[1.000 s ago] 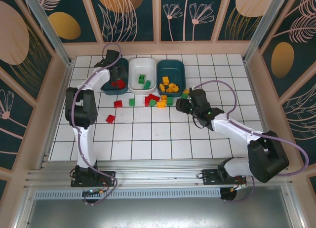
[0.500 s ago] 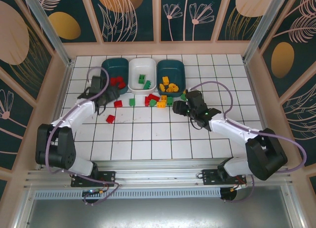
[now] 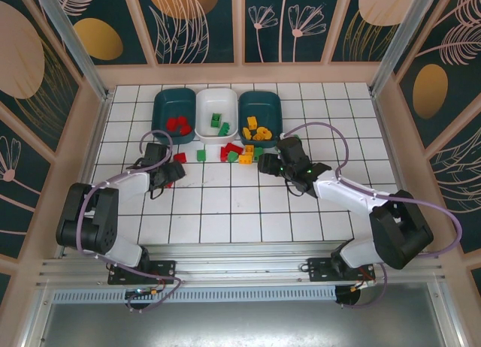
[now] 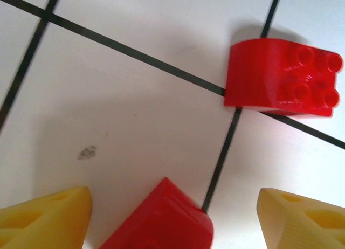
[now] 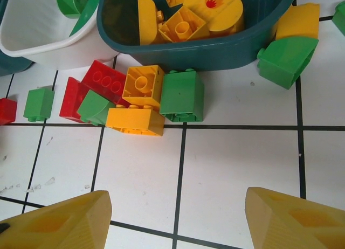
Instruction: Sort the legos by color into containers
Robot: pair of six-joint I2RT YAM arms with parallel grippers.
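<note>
Glossy tiles bear a studded red brick — curved.

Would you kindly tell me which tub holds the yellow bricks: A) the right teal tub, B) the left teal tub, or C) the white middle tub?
A: the yellow bricks lie piled in the right teal tub, as the top and right wrist views show.
</note>
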